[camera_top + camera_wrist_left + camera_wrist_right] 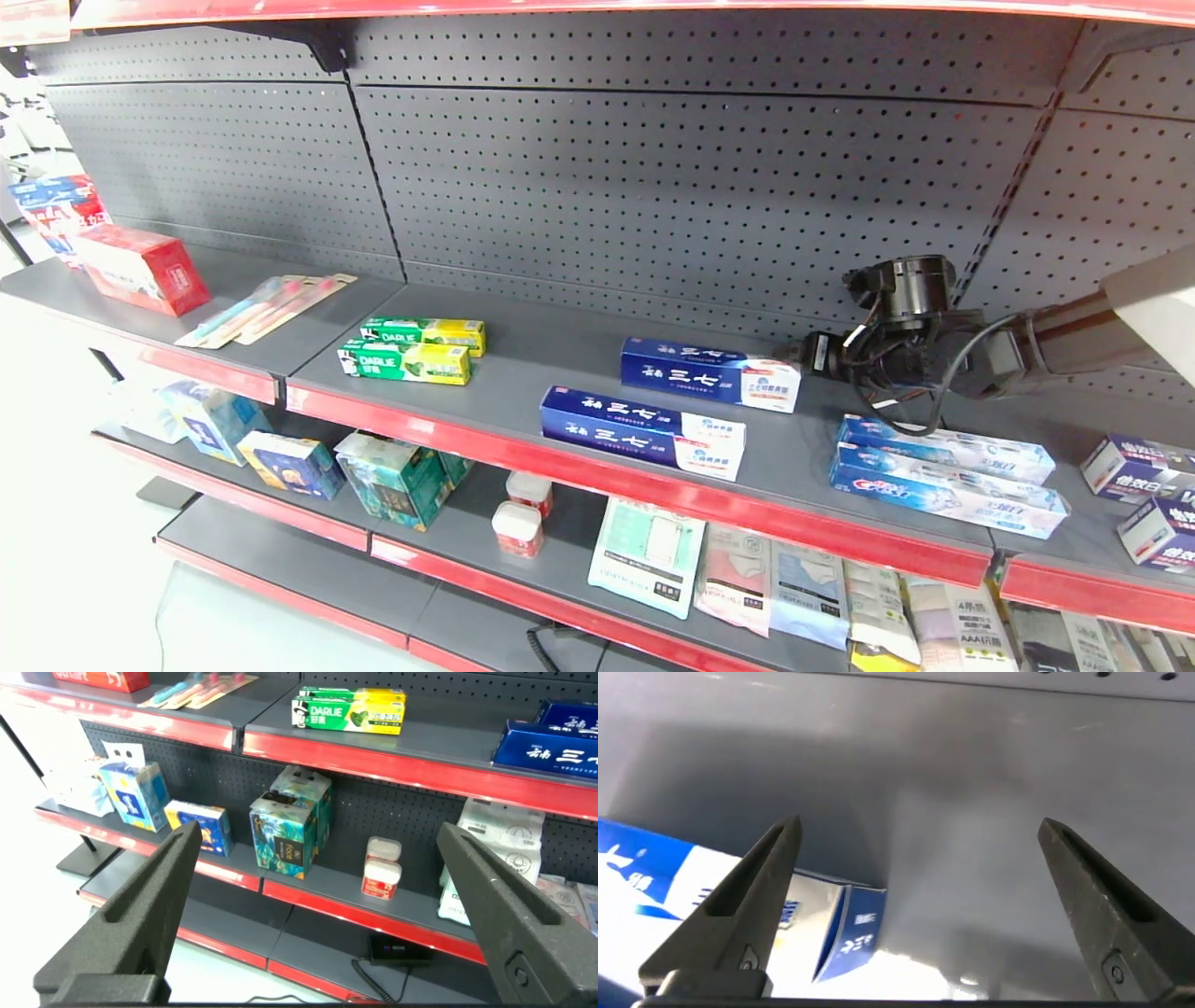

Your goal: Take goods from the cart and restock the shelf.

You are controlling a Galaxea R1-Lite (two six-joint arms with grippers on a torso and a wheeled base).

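Two blue toothpaste boxes lie on the grey shelf [551,359], one at the back [709,373] and one near the front lip [642,431]. My right gripper [814,357] hovers low over the shelf at the white end of the back box, open and holding nothing. From the right wrist, the open gripper [920,826] frames bare shelf, and the blue and white box [701,905] lies by one finger [738,915]. My left gripper [318,829] is open and empty, held out in front of the lower shelves.
Two green toothpaste boxes [411,350] lie left of the blue ones; pale blue boxes [948,471] lie under my right arm. A red box [140,269] and toothbrush packs [266,308] sit far left. Lower shelves hold teal cartons [291,821] and small jars [381,868].
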